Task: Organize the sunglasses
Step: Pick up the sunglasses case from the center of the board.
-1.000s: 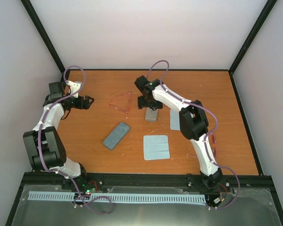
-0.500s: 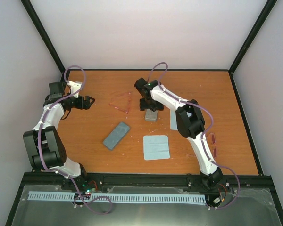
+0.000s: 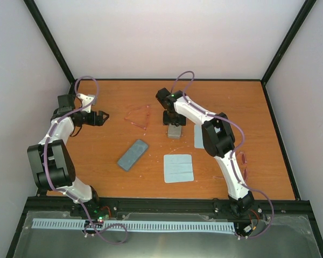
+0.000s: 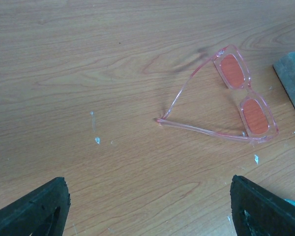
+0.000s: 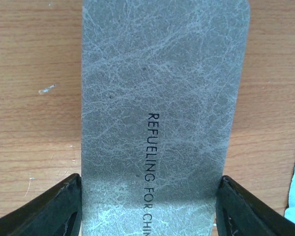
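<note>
The red-pink see-through sunglasses (image 3: 139, 117) lie unfolded on the wooden table, left of centre at the back. In the left wrist view the sunglasses (image 4: 236, 98) sit ahead and to the right of my left gripper (image 4: 147, 206), which is open and holds nothing. Seen from above, that left gripper (image 3: 104, 116) points at them from the left, a short way off. My right gripper (image 3: 175, 122) stands over one end of a grey case (image 3: 175, 131). Both fingers press the long sides of this case (image 5: 162, 98) in the right wrist view.
A blue-grey case (image 3: 133, 155) lies at an angle near the table's middle. One pale blue cloth (image 3: 178, 168) lies in front of the right gripper, another (image 3: 199, 136) partly under the right arm. A faint red-pink outline (image 3: 243, 164) shows beside the right arm's lower link.
The right gripper's fingers have closed in onto the sides of the grey case. The left gripper has edged slightly right toward the sunglasses.
</note>
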Controlling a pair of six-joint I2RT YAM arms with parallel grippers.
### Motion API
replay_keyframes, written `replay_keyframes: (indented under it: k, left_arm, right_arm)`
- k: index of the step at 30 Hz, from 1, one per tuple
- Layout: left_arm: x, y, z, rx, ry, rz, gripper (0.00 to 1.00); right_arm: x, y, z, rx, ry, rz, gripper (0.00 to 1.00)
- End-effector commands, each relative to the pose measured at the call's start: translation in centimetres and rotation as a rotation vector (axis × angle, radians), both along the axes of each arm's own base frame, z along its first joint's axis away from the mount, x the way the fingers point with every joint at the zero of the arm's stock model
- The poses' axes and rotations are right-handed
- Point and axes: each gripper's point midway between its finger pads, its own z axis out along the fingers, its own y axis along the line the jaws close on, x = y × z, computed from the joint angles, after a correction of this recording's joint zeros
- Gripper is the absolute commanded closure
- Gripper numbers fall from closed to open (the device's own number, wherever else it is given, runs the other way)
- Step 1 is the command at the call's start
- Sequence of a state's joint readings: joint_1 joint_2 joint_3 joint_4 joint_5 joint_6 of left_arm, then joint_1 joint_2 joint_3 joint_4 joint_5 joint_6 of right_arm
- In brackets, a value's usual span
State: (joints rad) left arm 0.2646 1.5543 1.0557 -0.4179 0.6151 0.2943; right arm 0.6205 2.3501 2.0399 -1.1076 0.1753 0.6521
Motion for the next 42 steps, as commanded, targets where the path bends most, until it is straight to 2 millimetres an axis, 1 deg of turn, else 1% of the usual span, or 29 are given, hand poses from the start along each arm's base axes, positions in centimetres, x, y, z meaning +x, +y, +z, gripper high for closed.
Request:
replay_keyframes:
  k: [1, 3, 9, 11, 13, 14, 17, 20, 24, 26, 28, 30, 31, 34, 35, 37, 38, 39, 40, 41, 42]
  left_arm:
    - [0.5, -0.2, 0.8, -0.001, -0.034, -0.025, 0.12]
    - [0.5, -0.2, 0.9, -0.005, -0.035, -0.026, 0.12]
    - [0.4, -0.5, 1.0, -0.021, -0.034, -0.030, 0.12]
    - [0.3, -0.6, 1.0, -0.027, -0.034, -0.033, 0.12]
    - [0.3, -0.6, 1.0, -0.031, -0.034, -0.034, 0.12]
    - [0.3, -0.7, 1.0, -0.032, -0.033, -0.035, 0.12]
    - [0.3, -0.7, 0.9, -0.033, -0.030, -0.035, 0.12]
    - [0.2, -0.7, 0.9, -0.033, -0.030, -0.035, 0.12]
    - [0.2, -0.8, 0.9, -0.042, -0.027, -0.040, 0.13]
    - [0.0, -1.1, 1.0, -0.057, -0.027, -0.053, 0.15]
    - [-0.3, -1.7, 1.4, -0.084, -0.031, -0.075, 0.16]
    - [-0.7, -2.5, 2.2, -0.115, -0.046, -0.108, 0.18]
    - [-1.0, -2.9, 2.5, -0.128, -0.054, -0.125, 0.18]
    - [-1.8, -4.9, 3.5, -0.158, -0.074, -0.186, 0.18]
    - [-2.1, -5.8, 3.7, -0.162, -0.079, -0.213, 0.18]
    - [-2.9, -8.0, 3.9, -0.171, -0.082, -0.272, 0.18]
    - [-3.3, -9.3, 4.0, -0.179, -0.083, -0.305, 0.18]
    - [-3.7, -10.4, 4.1, -0.195, -0.080, -0.334, 0.18]
    - [-4.0, -11.4, 4.1, -0.211, -0.076, -0.359, 0.18]
    - [-4.4, -12.4, 3.9, -0.233, -0.067, -0.383, 0.18]
    - [-4.7, -13.2, 3.9, -0.244, -0.062, -0.405, 0.18]
  right_arm:
    - [-0.3, -0.4, -1.6, 0.003, 0.041, -0.011, 0.37]
    - [-0.4, -0.4, -1.7, 0.004, 0.045, -0.010, 0.39]
    - [-0.5, -0.4, -1.6, 0.016, 0.044, -0.007, 0.56]
    - [-0.6, -0.4, -1.6, 0.026, 0.039, -0.005, 0.54]
    - [-0.7, -0.5, -1.9, 0.030, 0.045, -0.005, 0.42]
    - [-0.8, -0.5, -2.0, 0.030, 0.052, -0.004, 0.41]
    - [-1.0, -0.6, -2.7, 0.024, 0.071, 0.000, 0.40]
    - [-1.1, -0.7, -3.0, 0.024, 0.073, -0.002, 0.45]
    - [-1.1, -0.3, -3.1, 0.044, 0.079, 0.007, 0.42]
    - [-1.1, -0.2, -3.3, 0.046, 0.085, 0.012, 0.50]
    - [-1.2, -0.3, -3.2, 0.046, 0.087, 0.016, 0.62]
    - [-1.2, 0.0, -2.1, 0.068, 0.065, 0.030, 0.71]
    - [-1.2, 0.2, -1.4, 0.085, 0.047, 0.040, 0.72]
    - [-1.2, 1.4, 2.2, 0.183, -0.043, 0.094, 0.75]
    - [-1.5, 1.7, 3.4, 0.217, -0.061, 0.114, 0.77]
    - [-1.9, 2.7, 6.0, 0.313, -0.123, 0.179, 0.78]
    - [-2.8, 3.1, 6.8, 0.356, -0.127, 0.218, 0.78]
    - [-3.0, 3.9, 8.3, 0.421, -0.165, 0.264, 0.78]
    - [-3.8, 4.3, 9.1, 0.471, -0.182, 0.303, 0.79]
    - [-5.0, 4.5, 9.2, 0.514, -0.176, 0.337, 0.79]
    - [-5.6, 4.9, 10.1, 0.562, -0.192, 0.370, 0.80]
